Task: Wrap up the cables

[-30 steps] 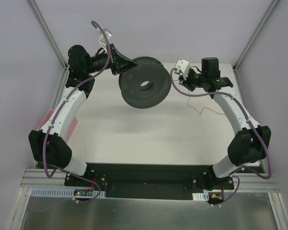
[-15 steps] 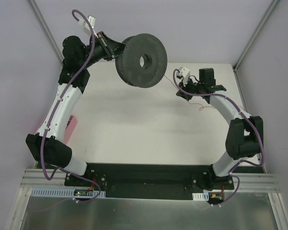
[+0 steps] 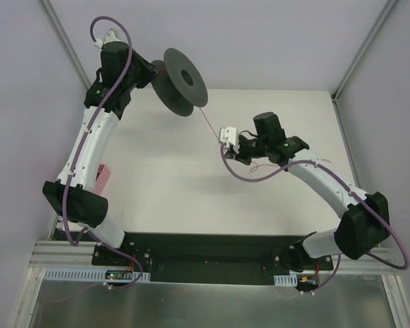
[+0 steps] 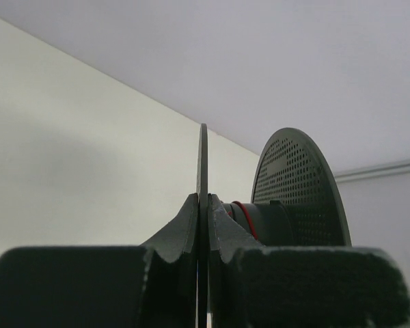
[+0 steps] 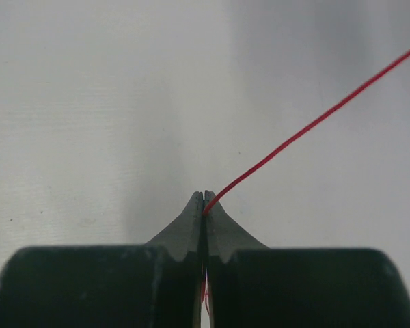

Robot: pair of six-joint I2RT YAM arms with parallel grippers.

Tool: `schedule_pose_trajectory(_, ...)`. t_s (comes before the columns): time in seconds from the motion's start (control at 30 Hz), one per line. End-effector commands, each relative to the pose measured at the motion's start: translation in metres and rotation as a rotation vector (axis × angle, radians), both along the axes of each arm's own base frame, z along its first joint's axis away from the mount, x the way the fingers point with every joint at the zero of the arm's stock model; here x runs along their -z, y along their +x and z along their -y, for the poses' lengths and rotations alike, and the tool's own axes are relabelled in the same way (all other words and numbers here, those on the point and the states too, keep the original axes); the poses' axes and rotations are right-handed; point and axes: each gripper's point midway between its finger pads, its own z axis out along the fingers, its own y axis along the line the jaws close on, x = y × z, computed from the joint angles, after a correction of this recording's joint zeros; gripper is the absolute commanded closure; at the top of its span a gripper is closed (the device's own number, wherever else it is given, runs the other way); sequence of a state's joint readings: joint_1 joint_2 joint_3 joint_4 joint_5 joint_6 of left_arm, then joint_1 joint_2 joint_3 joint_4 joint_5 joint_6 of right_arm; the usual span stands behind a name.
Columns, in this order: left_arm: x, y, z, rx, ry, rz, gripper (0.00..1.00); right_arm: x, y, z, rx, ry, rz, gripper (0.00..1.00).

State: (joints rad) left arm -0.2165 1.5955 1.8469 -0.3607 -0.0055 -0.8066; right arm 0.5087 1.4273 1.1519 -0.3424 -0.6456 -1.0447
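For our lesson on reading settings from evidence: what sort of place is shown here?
Probably a robotics lab test cell: a white table walled by plain panels, aluminium framing, and two bolted arms handling a spool and red wire.
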Motion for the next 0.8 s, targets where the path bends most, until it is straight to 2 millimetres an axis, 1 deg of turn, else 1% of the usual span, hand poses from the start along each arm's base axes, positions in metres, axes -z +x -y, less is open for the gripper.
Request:
schedule_pose_trajectory(0.0, -0.04, 0.013, -0.034, -0.221, 0.193, 0.123, 1.0, -0.031, -0.056, -0.016, -0.285, -0.104, 0.228, 1.0)
schedule_pose_trajectory(0.07, -0.03, 0.017, -0.028, -0.229, 0.297, 0.109, 1.0, -0.051, -0.069, -0.026, -0.38, -0.101, 0.333, 1.0)
schedule_pose_trajectory(0.1, -0.024, 0.019, -0.022, -0.22, 0.354, 0.102, 1.0, -0.063, -0.072, -0.032, -0.414, -0.098, 0.371, 1.0)
schedule_pose_trajectory(0.13, -0.018, 0.021, -0.017, -0.214, 0.403, 0.091, 1.0, -0.072, -0.074, -0.036, -0.446, -0.1, 0.408, 1.0)
schedule_pose_trajectory(0.2, 0.001, 0.022, -0.001, -0.163, 0.462, 0.064, 1.0, -0.09, -0.075, -0.045, -0.488, -0.102, 0.486, 1.0)
schedule_pose_trajectory(0.23, 0.009, 0.021, 0.008, -0.128, 0.48, 0.055, 1.0, -0.098, -0.071, -0.05, -0.501, -0.108, 0.531, 1.0)
schedule_pose_trajectory(0.33, 0.039, 0.014, 0.043, 0.047, 0.538, 0.033, 1.0, -0.12, -0.053, -0.056, -0.484, -0.131, 0.63, 1.0)
schedule_pose_trajectory(0.47, 0.073, -0.001, 0.069, 0.21, 0.608, 0.005, 1.0, -0.138, -0.022, -0.05, -0.421, -0.168, 0.71, 1.0)
schedule_pose_trajectory(0.5, 0.079, -0.005, 0.074, 0.235, 0.61, 0.002, 1.0, -0.144, -0.014, -0.047, -0.398, -0.169, 0.72, 1.0)
schedule_pose_trajectory(0.53, 0.085, -0.009, 0.077, 0.262, 0.613, -0.004, 1.0, -0.144, -0.007, -0.045, -0.379, -0.177, 0.719, 0.99)
schedule_pose_trajectory(0.63, 0.098, -0.02, 0.086, 0.323, 0.645, 0.001, 1.0, -0.155, 0.015, -0.04, -0.314, -0.175, 0.74, 1.0)
schedule_pose_trajectory(0.77, 0.105, -0.032, 0.097, 0.38, 0.678, 0.03, 1.0, -0.17, 0.039, -0.038, -0.228, -0.15, 0.757, 1.0)
